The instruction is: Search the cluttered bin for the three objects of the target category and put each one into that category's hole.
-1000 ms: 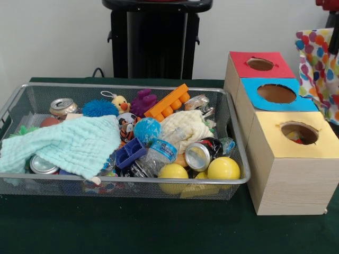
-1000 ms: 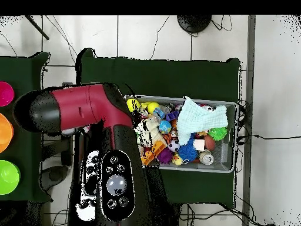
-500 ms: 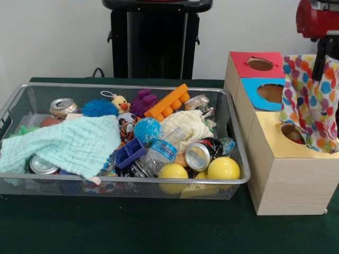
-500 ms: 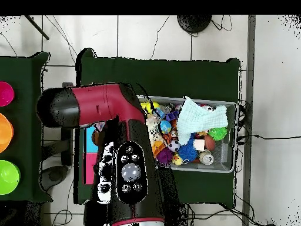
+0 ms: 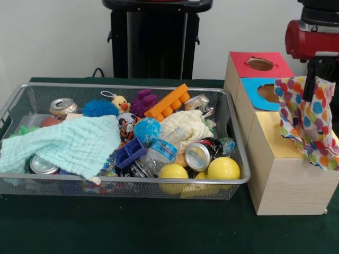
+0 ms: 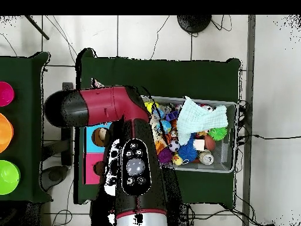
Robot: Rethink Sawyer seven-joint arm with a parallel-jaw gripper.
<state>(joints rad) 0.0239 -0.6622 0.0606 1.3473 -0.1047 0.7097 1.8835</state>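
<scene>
The gripper [image 5: 317, 71] hangs from the red arm [image 5: 311, 38] at the top right of the front view, its dark fingers pinched on the top edge of a polka-dot cloth [image 5: 309, 119], which drapes straight down from it. Directly beneath the gripper, the cloth's lower folds lie over the top of the yellow box [image 5: 288, 172] and cover its hole, so the hole cannot be seen; the bottom corner of the cloth spills past the box's front edge. Just behind the gripper, toward the robot, sits the blue box [image 5: 259, 89] with its round hole partly hidden by the cloth's edge, and beyond that the red box [image 5: 257, 64] with its hole open to view. To the left of the gripper, past the row of boxes, the wire basket [image 5: 122, 180] rests on the green table [image 5: 132, 227], just beside the boxes. In the basket, nearest the gripper's side, are two yellow balls [image 5: 223, 168], a soda can [image 5: 201, 153] and a cream cloth [image 5: 185, 127]; farther off lie an orange block [image 5: 168, 103], a water bottle [image 5: 161, 151] and a mint-green cloth [image 5: 63, 145] draped over the far left end. From overhead, the arm [image 6: 111, 109] covers the yellow box and the gripper.
</scene>
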